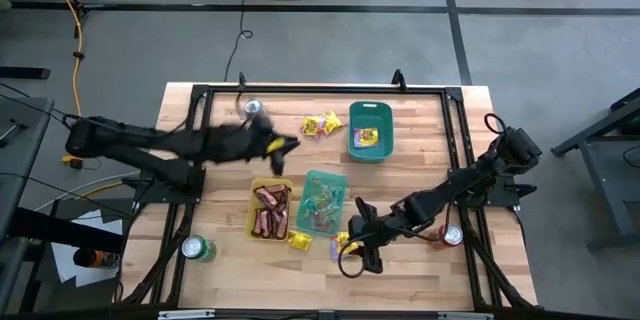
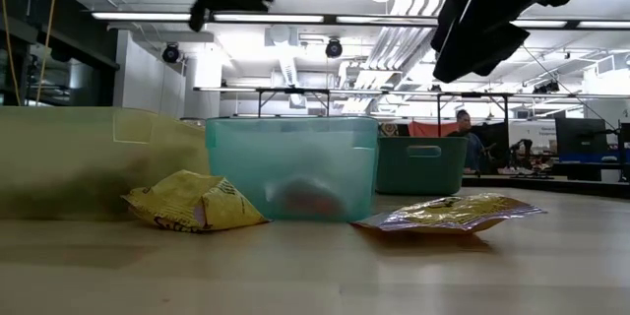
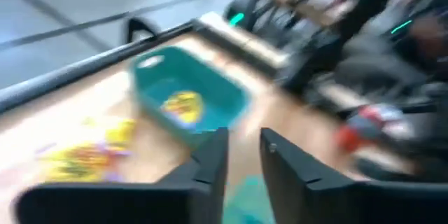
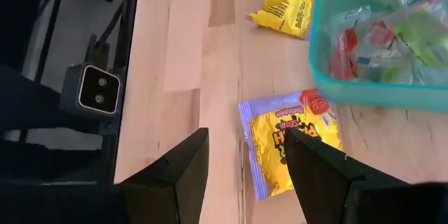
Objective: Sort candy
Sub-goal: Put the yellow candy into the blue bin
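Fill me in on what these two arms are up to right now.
They are sorting candy into trays. The right gripper hangs open just above a yellow packet lying on the table beside the light teal tray of small pieces. The left gripper is in the air between the trays, nothing visible between its fingers. The yellow tray holds red-brown bars; the dark teal tray holds a yellow packet. More packets lie loose.

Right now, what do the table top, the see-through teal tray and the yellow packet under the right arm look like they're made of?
Table top: pale wood planks with visible grain and seams, matte. See-through teal tray: translucent plastic, likely; contents show dimly through its wall. Yellow packet: thin glossy printed film, probably plastic, with a flat sealed purple edge.
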Motion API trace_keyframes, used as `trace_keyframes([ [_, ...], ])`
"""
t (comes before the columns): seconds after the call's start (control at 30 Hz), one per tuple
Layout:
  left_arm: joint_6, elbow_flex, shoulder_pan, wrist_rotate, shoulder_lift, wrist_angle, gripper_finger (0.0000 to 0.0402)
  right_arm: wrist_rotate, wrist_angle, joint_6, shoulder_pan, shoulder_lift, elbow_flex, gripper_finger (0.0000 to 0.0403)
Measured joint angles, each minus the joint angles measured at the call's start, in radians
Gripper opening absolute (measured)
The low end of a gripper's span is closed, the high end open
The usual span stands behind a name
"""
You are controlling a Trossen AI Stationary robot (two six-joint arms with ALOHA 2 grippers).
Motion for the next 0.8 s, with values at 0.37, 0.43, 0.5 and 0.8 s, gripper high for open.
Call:
trace_keyframes([
  [0.37,0.068,0.382,0.428,0.192,0.486,-0.498,0.0189,-0.009,0.007,0.156,0.001,0.0,0.0,0.0181],
  [0.43,0.061,0.385,0.443,0.207,0.555,-0.482,0.0192,-0.008,0.008,0.173,0.001,0.0,0.0,0.0181],
  [0.5,0.017,0.386,0.456,0.208,0.61,-0.443,0.0193,-0.008,0.008,0.192,0.001,0.0,0.0,0.0181],
  [0.8,-0.122,0.387,0.478,0.227,0.775,-0.334,0.0193,-0.008,0.008,0.268,0.001,0.0,0.0,0.0181],
])
